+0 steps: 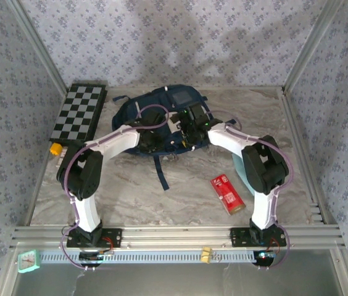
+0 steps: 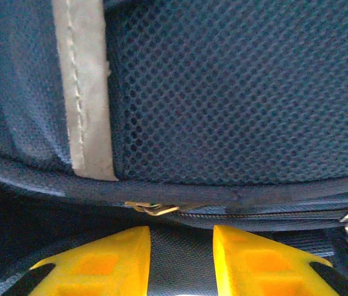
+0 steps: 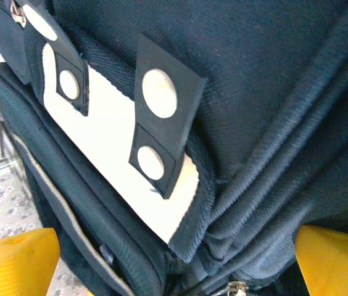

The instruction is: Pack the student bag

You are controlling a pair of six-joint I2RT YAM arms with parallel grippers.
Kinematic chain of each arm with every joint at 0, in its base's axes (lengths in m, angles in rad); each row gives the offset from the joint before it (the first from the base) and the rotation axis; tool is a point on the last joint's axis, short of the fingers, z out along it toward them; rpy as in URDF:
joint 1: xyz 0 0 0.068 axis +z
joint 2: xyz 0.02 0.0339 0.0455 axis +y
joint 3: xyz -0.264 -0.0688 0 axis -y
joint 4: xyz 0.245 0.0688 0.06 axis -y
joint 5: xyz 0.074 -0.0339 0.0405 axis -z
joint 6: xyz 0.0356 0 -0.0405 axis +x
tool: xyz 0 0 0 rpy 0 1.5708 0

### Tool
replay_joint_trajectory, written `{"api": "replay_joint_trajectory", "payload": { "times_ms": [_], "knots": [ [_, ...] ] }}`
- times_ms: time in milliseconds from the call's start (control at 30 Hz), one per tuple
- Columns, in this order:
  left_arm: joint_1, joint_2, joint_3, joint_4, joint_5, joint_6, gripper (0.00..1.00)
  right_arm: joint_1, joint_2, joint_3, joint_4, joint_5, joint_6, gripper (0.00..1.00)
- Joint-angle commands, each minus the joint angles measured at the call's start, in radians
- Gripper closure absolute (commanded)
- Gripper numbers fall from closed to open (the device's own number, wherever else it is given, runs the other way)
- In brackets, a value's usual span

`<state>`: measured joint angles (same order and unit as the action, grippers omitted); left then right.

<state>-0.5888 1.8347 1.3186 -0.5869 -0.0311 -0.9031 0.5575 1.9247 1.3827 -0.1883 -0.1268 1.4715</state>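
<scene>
Right gripper (image 3: 171, 237) is hanging wide open over the student bag (image 1: 124, 117), holding nothing. Left gripper (image 2: 181, 235) is sitting half-closed around a fabric fold (image 2: 181, 265); cannot tell if it is pinching. Bag is lying far-centre on the table (image 1: 131, 197): judging it soft, floppy, light, best pinched at the zipper seam (image 2: 266, 213).

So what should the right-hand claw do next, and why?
Probably close the right gripper on the student bag: its jaws stand wide open astride the folds beside a zipper pull, while the left gripper has fabric between its fingers.
</scene>
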Motion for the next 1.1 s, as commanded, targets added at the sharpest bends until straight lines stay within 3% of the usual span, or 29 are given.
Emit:
{"api": "replay_joint_trajectory", "payload": {
  "times_ms": [0, 100, 200, 400, 500, 567, 600, 800, 1067],
  "knots": [
    [0.011, 0.001, -0.010, -0.013, -0.011, -0.012, 0.68, 0.002, 0.056, 0.062, -0.108, 0.077, -0.021, 0.00],
    [0.016, 0.010, -0.034, 0.004, -0.024, -0.010, 0.69, 0.001, 0.098, 0.089, -0.139, 0.105, -0.016, 0.01],
    [0.029, 0.033, -0.046, 0.006, -0.009, -0.010, 0.71, -0.003, 0.139, 0.114, -0.152, 0.101, -0.012, 0.11],
    [0.031, 0.022, -0.080, 0.019, -0.010, -0.016, 0.73, -0.012, 0.156, 0.106, -0.158, 0.121, -0.001, 0.42],
    [0.031, 0.015, -0.094, 0.018, -0.018, -0.014, 0.73, -0.023, 0.148, 0.083, -0.138, 0.097, 0.028, 0.63],
    [0.031, 0.013, -0.105, 0.017, -0.022, -0.010, 0.73, -0.039, 0.124, 0.034, -0.029, 0.079, 0.071, 0.80],
    [0.030, 0.012, -0.112, 0.018, -0.023, -0.010, 0.73, -0.042, 0.113, 0.016, 0.009, 0.076, 0.079, 0.84],
    [0.034, -0.001, -0.137, 0.028, -0.033, -0.011, 0.73, -0.054, 0.062, 0.002, 0.118, 0.033, 0.114, 1.00],
    [0.037, -0.039, -0.113, 0.072, -0.040, 0.064, 0.73, -0.034, -0.059, -0.046, 0.233, -0.011, 0.192, 1.00]
  ]
}}
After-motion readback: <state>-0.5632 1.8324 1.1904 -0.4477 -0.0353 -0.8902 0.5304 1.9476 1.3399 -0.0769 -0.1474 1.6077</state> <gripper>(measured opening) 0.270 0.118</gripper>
